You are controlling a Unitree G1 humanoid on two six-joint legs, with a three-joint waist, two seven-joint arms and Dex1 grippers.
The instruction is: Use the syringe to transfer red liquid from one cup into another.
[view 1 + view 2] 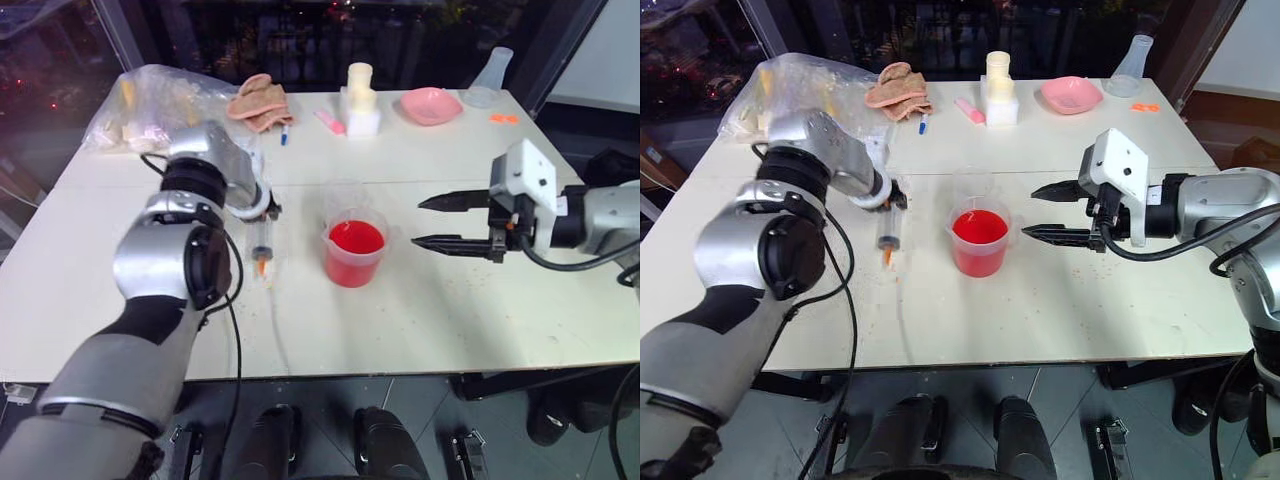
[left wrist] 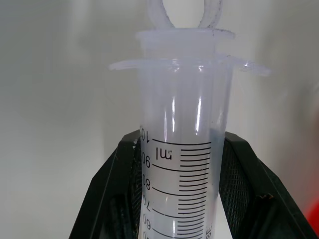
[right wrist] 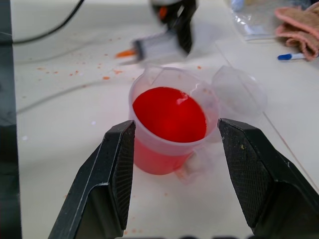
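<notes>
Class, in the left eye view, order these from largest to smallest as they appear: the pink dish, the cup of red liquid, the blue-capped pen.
1. Cup of red liquid
2. Pink dish, farther away, so its true size is unsure
3. Blue-capped pen

We note even bright overhead light on white table; windows behind dark. Soft shadows. Syringe motion-blurred in right wrist view; glare streaks on its barrel in left wrist view.

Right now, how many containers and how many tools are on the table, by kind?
Cups: 2, full cup, empty cup
Flask: 1
Pink dish: 1
Syringe: 1
Pen: 1
Total: 6
</notes>
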